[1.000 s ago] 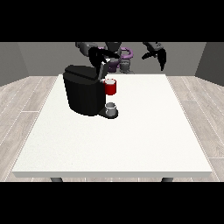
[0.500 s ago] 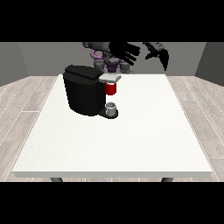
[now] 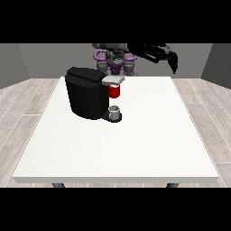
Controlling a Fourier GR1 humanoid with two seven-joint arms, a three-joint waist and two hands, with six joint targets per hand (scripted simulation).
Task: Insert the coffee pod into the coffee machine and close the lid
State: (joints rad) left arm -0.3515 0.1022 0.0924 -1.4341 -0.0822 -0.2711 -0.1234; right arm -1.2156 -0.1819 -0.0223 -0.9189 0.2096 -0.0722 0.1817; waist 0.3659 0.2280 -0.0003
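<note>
The black coffee machine [image 3: 88,95] stands on the white table [image 3: 135,144], left of centre. Its grey lid [image 3: 113,80] lies flat over the red pod holder [image 3: 114,91]; the pod itself cannot be made out. A small grey cup [image 3: 115,111] sits on the machine's drip tray. Both hands are up in the air at the far right, well away from the machine. The hand at the view's right [image 3: 172,61] hangs with straight fingers pointing down and holds nothing. The other hand [image 3: 150,52] shows as a dark shape right beside it, above the table's far edge.
The robot's torso [image 3: 115,61] stands behind the table's far edge. Wood-patterned floor lies on both sides of the table.
The hand that was at the machine's lid has lifted away and swung to the view's right, ending beside the other hand. The lid now lies flat over the red holder.
</note>
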